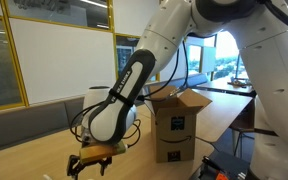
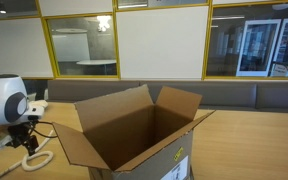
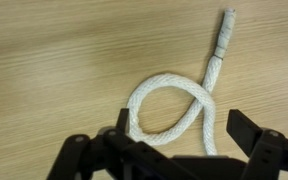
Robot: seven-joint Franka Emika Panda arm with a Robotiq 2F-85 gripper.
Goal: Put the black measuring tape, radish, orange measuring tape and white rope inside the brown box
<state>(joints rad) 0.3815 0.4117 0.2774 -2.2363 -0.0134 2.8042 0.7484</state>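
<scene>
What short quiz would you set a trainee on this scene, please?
1. True or false: the top flaps of the brown box are folded shut.
2. In the wrist view, what lies right under the claw? A) the white rope B) a radish C) an orange measuring tape
3. Fill in: the claw's jaws stand ____, gripping nothing.

Key: 1 false, the flaps stand open. 2 A. 3 open.
</scene>
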